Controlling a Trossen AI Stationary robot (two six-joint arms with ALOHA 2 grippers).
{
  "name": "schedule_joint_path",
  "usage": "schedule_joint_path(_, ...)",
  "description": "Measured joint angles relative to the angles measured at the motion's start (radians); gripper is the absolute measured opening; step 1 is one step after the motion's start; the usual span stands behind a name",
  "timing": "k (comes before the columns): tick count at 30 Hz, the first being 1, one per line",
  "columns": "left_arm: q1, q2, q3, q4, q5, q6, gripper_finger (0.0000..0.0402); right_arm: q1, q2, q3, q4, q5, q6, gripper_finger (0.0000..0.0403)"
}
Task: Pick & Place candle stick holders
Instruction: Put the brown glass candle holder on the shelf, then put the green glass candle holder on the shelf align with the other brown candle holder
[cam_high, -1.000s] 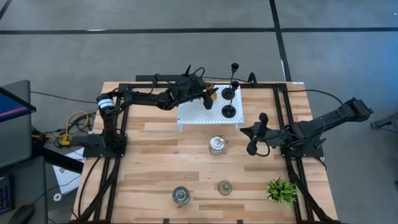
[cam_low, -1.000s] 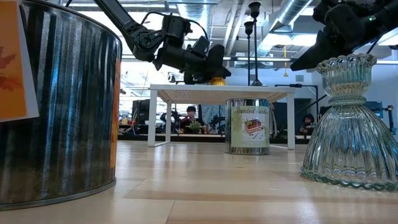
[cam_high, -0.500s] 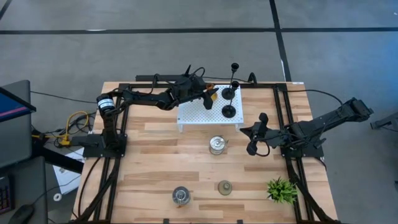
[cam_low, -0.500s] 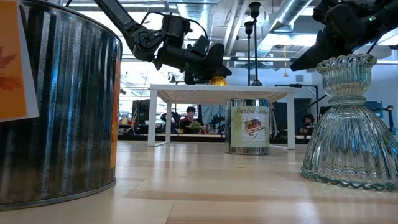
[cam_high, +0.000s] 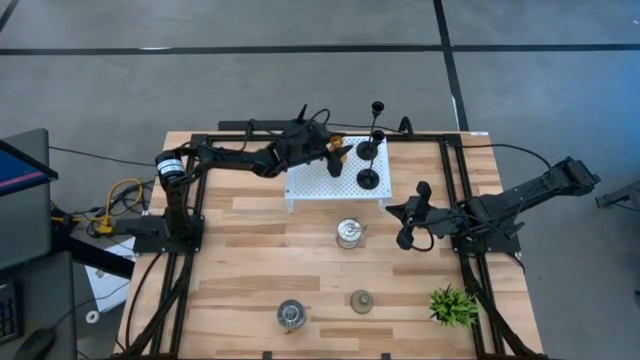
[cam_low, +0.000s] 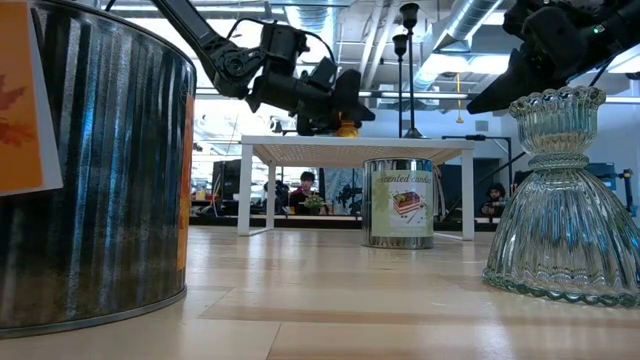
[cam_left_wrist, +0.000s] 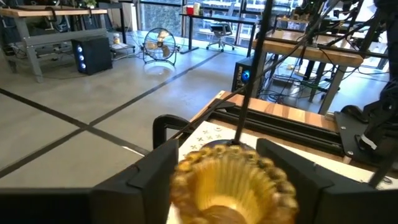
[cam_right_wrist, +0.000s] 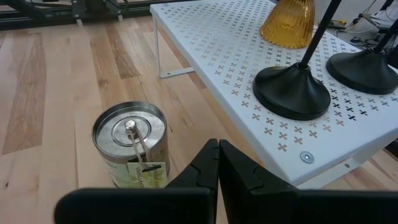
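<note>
The amber holder (cam_left_wrist: 227, 183) sits on the white stand (cam_right_wrist: 236, 56) between the left gripper's (cam_left_wrist: 227, 186) released jaws.

silvery tin (cam_low: 398, 203) label: "scented candle".

spiky green plant (cam_high: 453, 305) sits near the table's (cam_high: 240, 250) corner.

Stand (cam_high: 335, 185) at table's (cam_high: 250, 260) far edge carries three holders (cam_high: 369, 178). One jar (cam_high: 349, 234) sits before it; two more items (cam_high: 291, 315) nearer front, plant (cam_high: 452, 305) at right.
</note>
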Motion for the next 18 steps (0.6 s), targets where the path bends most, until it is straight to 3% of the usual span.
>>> schedule_joint_path(6, -0.017, -0.002, 0.000, 0.079, 0.001, 0.027, 0.0243, 0.000, 0.000, 0.000, 0.000, 0.000, 0.000, 0.0001)
schedule_joint_path(18, -0.016, -0.108, 0.000, 0.083, 0.000, 0.107, 0.0262, 0.000, 0.000, 0.000, 0.000, -0.003, 0.000, 0.0001)
